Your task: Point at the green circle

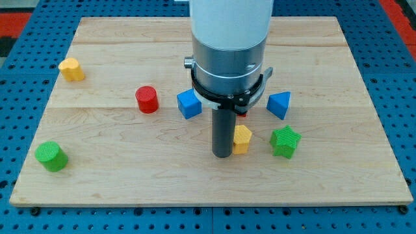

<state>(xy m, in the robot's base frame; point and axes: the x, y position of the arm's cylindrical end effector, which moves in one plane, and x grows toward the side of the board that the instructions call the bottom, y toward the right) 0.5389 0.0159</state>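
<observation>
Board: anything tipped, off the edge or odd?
Nothing stands out. All blocks sit flat on the wooden board. My tip is down beside the yellow block, far from the green circle at the view's lower left. A small red piece is mostly hidden behind the rod.

no text, label, brand, number or sign can be read on anything that is shown.

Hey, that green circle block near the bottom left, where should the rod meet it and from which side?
No pincer here, so contact only. The green circle stands upright near the board's bottom-left corner. My tip sits just right of the view's centre, beside a yellow block. Probably best to approach its right-facing curved wall; that path looks clear.
</observation>
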